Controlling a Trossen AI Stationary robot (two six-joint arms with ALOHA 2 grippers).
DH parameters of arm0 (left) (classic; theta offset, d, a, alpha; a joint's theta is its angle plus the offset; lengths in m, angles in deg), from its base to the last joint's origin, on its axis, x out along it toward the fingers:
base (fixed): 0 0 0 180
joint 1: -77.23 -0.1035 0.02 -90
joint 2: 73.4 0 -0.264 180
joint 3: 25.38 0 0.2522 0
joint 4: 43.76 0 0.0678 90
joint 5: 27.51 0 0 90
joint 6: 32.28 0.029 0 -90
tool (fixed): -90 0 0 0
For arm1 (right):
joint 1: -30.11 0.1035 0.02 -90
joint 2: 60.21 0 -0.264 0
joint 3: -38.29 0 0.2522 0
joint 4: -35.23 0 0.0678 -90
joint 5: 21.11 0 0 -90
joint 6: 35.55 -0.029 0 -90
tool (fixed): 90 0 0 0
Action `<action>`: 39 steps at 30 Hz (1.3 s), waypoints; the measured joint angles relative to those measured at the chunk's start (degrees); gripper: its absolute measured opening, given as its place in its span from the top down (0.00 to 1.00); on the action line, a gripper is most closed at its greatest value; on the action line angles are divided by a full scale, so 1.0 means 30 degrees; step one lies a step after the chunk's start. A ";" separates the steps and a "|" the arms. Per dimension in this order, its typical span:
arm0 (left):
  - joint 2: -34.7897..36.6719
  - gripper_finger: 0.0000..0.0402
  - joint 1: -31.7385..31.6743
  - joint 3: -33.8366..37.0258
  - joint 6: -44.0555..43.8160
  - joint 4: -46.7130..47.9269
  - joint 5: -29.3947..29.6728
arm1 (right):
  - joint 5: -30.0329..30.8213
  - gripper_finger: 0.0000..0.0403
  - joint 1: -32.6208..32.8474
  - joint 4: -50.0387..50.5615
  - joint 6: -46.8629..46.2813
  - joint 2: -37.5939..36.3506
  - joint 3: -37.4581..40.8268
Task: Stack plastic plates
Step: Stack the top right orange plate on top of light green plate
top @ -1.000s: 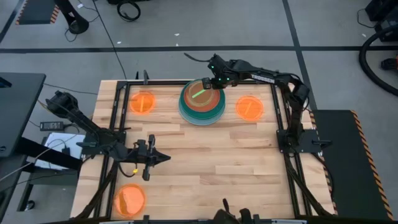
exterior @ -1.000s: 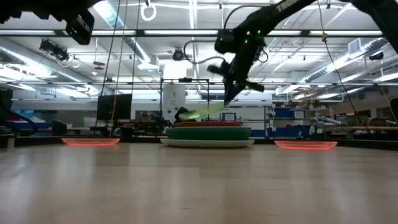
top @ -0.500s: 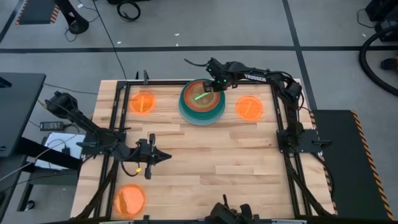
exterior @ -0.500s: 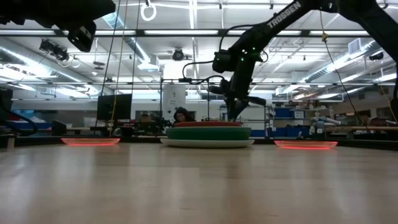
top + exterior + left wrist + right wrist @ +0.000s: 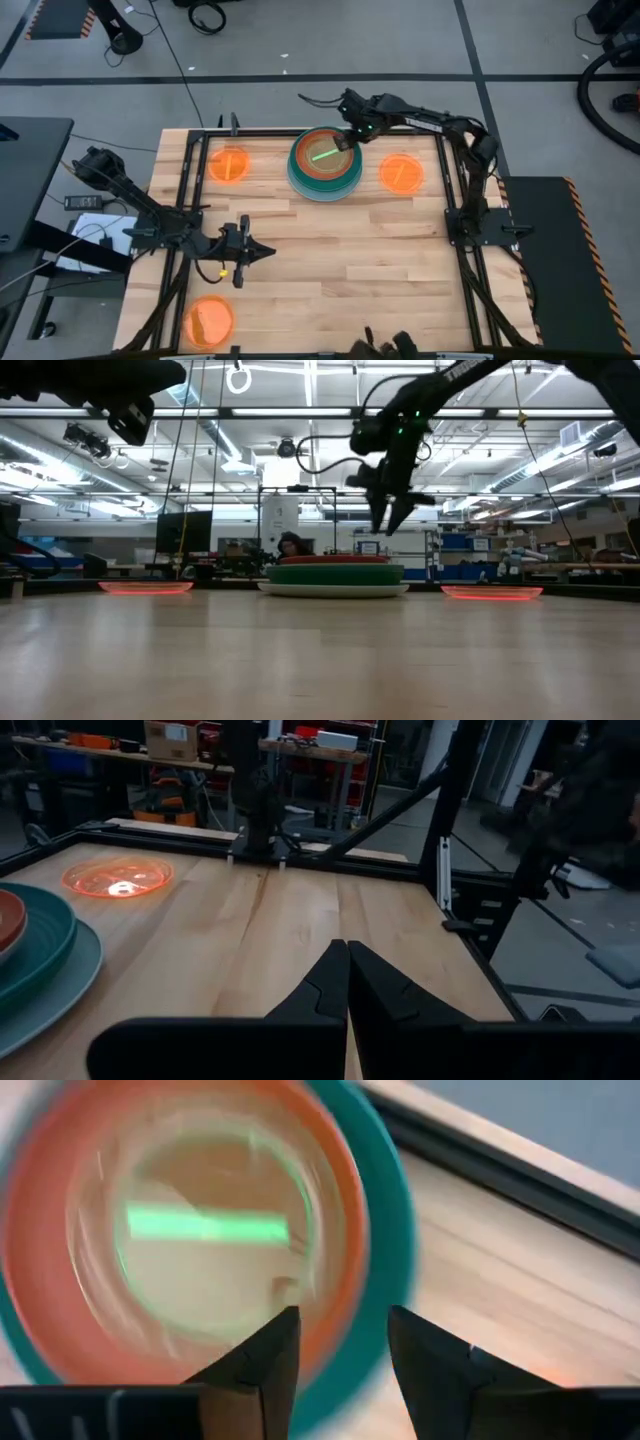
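Hovering above the far right edge of the stack, the right gripper hangs with its fingers apart and empty. The lime plate lies on top of the stack, below the gripper and clear of it. Orange plates sit well apart: one right of the stack, one left, one at the near left corner. The left gripper waits over the table, fingers pressed together, nothing between them.
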 joint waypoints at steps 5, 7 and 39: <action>0.0000 0.98 0.0000 0.0000 -0.0006 0.0340 0.0004 | 0.3421 0.58 0.1899 0.5712 0.1438 -0.1554 0.0042; 0.0000 0.98 0.0000 0.0000 -0.0030 0.0340 0.0005 | 0.4672 0.58 0.3036 0.7191 0.1165 -0.2175 0.0620; -0.0007 0.98 -0.3191 0.0000 0.0525 0.0121 0.0006 | 0.9138 0.64 0.6819 -0.3956 0.2080 -0.4831 1.5343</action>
